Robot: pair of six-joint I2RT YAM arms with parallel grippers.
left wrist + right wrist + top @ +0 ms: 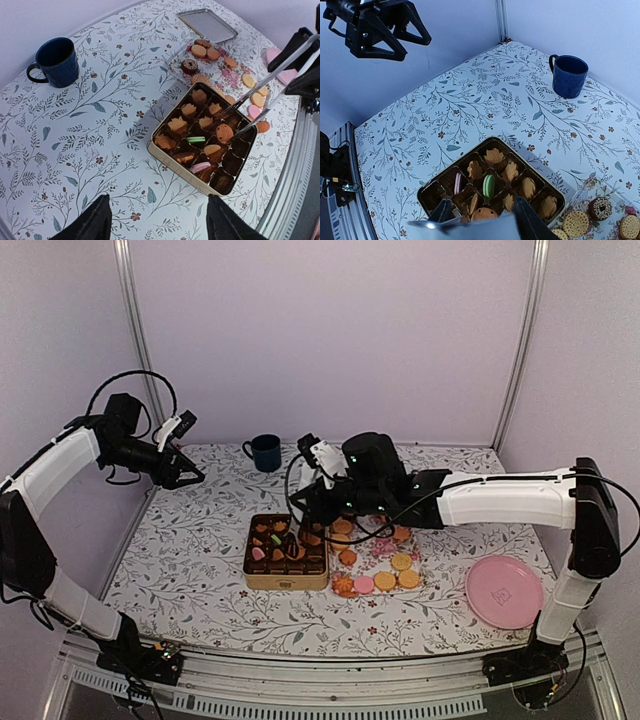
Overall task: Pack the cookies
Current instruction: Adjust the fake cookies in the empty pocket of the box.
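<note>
Gold tin (286, 580), centre of the top view, is partly filled; loose cookies (385, 580) lie just right of it on a floral sheet (222, 75). Right gripper (305, 502) is clenched on slim tongs (260, 85), whose long axis runs from upper right of the left wrist view down to a round cookie (224, 132) in a middle compartment. Left gripper (156, 222), released and empty, hangs well apart; the right arm is nearer. Whether the tips pinch that cookie cannot be told: the right wrist view cuts them off
</note>
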